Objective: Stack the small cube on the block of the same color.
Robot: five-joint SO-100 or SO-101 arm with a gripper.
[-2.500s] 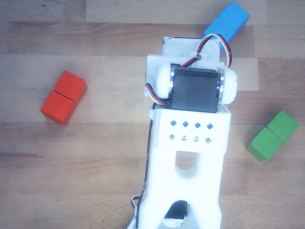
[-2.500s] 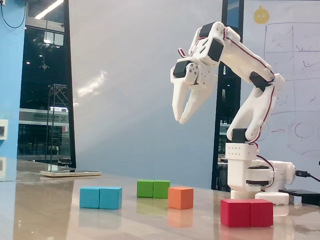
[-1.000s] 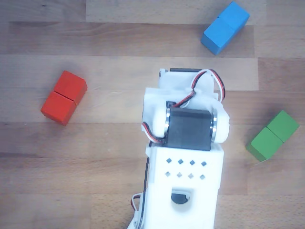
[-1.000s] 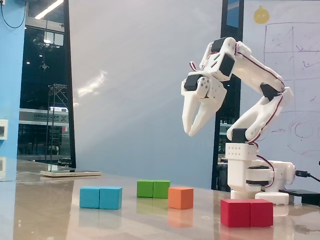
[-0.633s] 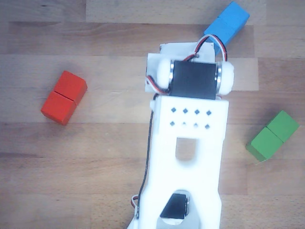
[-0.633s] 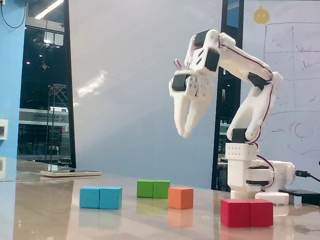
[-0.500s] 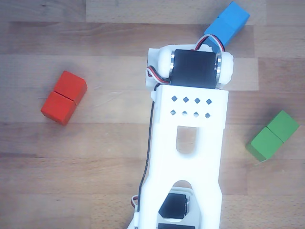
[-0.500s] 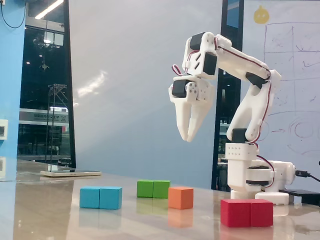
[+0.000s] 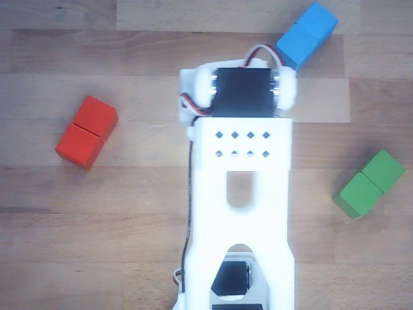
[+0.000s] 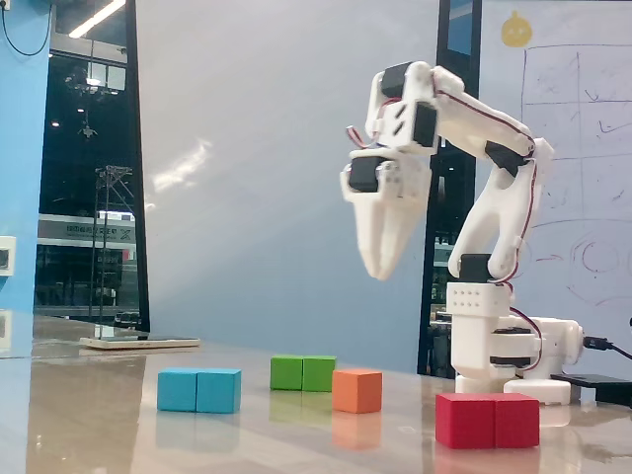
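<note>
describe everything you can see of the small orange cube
The small cube is a single orange block with plain matte faces and crisp edges, about half as long as the double blocks. It sits flat and upright on the glossy table, which shows a faint reflection of it. In the fixed view it stands alone and touches no other block. The gripper hangs well above it, empty. The arm hides it in the other view.

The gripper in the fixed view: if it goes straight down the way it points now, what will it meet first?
Probably the small orange cube. The gripper hangs high with its fingers pointing down, and the cube sits nearly below them, slightly left. Depth is unclear; it might reach the bare table instead.
</note>
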